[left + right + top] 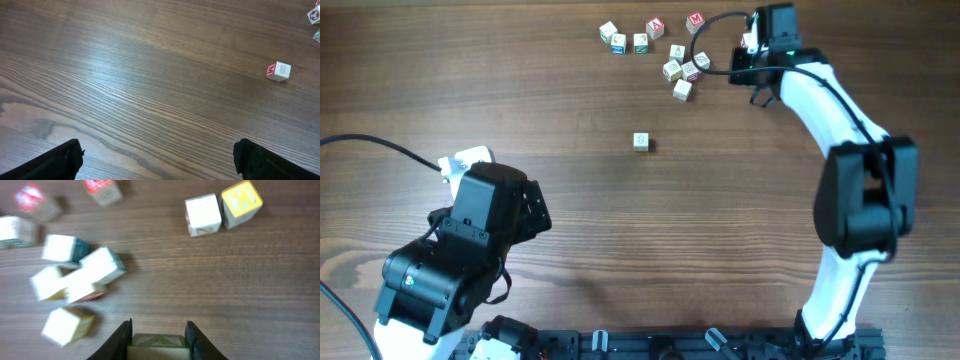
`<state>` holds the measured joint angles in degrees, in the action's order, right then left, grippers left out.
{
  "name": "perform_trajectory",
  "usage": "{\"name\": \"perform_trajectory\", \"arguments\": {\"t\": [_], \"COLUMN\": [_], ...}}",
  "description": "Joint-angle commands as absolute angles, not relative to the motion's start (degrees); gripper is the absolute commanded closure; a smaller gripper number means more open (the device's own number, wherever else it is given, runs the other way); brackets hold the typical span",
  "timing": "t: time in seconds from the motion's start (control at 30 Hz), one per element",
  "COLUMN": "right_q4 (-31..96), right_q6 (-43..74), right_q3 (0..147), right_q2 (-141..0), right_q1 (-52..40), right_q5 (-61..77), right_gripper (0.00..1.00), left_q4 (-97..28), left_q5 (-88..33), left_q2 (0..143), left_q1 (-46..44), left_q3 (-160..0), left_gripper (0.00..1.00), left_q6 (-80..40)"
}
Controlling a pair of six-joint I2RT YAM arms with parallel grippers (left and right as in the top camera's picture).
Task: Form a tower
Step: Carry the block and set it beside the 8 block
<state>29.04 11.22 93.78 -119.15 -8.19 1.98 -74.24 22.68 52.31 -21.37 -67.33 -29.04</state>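
No tower is in view; every cream letter cube I see outside my grippers lies singly on the wood. In the right wrist view my right gripper (159,332) is shut on a green-printed cube (159,342), with a finger against each of its sides. Overhead, that gripper (751,50) is at the far right, beside a loose cluster of cubes (680,70). One lone cube (640,141) sits mid-table, and the left wrist view shows it with a red letter (278,71). My left gripper (157,148) is open with only bare wood between its fingers; in the overhead view the left arm (485,215) covers it.
More loose cubes (630,38) are strewn along the far edge to the left of the cluster. Close ahead of the right gripper lie a plain-faced cube (203,215) and a yellow K cube (241,197). A black cable (380,148) crosses the left side.
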Motion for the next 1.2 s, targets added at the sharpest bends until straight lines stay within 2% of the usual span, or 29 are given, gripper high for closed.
{"name": "perform_trajectory", "arguments": {"t": [0.0, 0.23, 0.33, 0.47, 0.83, 1.1, 1.17], "right_q4": [33.45, 41.04, 41.23, 41.36, 36.1, 33.91, 33.26], "right_q6": [8.49, 7.79, 14.46, 16.84, 23.14, 25.54, 25.63], "right_q3": [93.76, 93.08, 93.08, 91.44, 83.7, 83.64, 83.64], "right_q2": [-113.93, -113.19, -114.13, -115.9, -118.3, -120.16, -121.4], "right_q1": [-10.13, -16.45, -17.98, -19.44, -20.84, -21.78, -22.48], "right_q5": [9.8, 9.58, 6.39, 6.44, 5.8, 5.54, 3.53], "right_gripper": [0.73, 0.73, 0.73, 0.73, 0.72, 0.71, 0.66], "left_q4": [-74.19, -74.19, -74.19, -74.19, -74.19, -74.19, -74.19], "left_q5": [22.79, 22.79, 22.79, 22.79, 22.79, 22.79, 22.79], "left_q2": [52.29, 52.29, 52.29, 52.29, 52.29, 52.29, 52.29], "left_q1": [-21.04, -21.04, -21.04, -21.04, -21.04, -21.04, -21.04], "left_q3": [-67.13, -67.13, -67.13, -67.13, -67.13, -67.13, -67.13], "left_gripper": [0.0, 0.0, 0.0, 0.0, 0.0, 0.0, 0.0], "left_q6": [-29.63, -29.63, -29.63, -29.63, -29.63, -29.63, -29.63]}}
